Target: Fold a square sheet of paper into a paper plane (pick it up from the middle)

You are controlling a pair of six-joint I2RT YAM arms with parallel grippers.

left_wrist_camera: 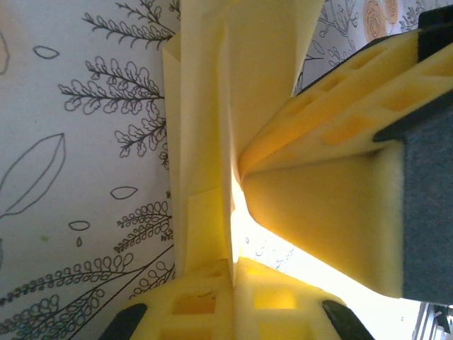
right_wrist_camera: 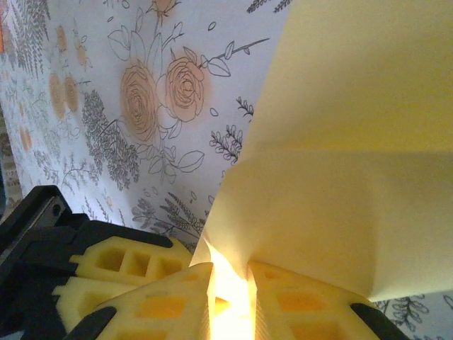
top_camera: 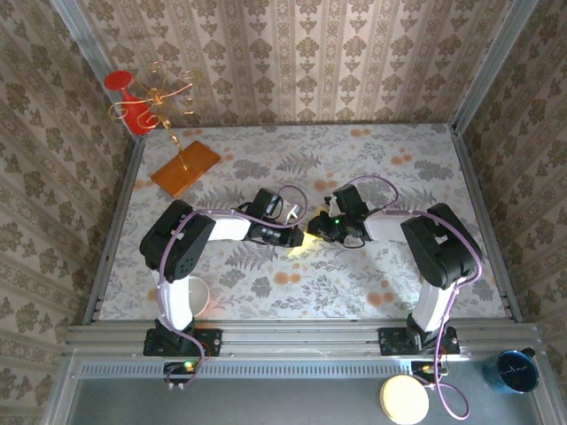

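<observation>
Two grippers are shown at one folded sheet above the middle of the tabletop (top_camera: 399, 177), well apart from every edge. The left gripper (left_wrist_camera: 232, 301) is clamped on the square sheet of paper (left_wrist_camera: 202, 106), which is creased into narrow, layered panels and stood on edge. The right gripper (right_wrist_camera: 230, 301) is part open at the same sheet from the opposite side, so that the two sets of yellow fingers all but meet. Whether the sheet's lower edge is touching the tabletop cannot be told.

The opposed placement is judged to serve two ends. The stacked layers are held together against springing open, and one hand is left free to re-grip while the other carries the paper.

The free margins of the sheet run away from both grippers and are unsupported, so they can be bent easily. Open cloth is available toward the far edge and the right edge. An orange board (top_camera: 184, 168) lies near the far left corner, and a white bowl (top_camera: 202, 297) sits at the near edge beside the left arm's base; both are well apart from the paper. The tightest clearance is judged to be between the grippers themselves.
</observation>
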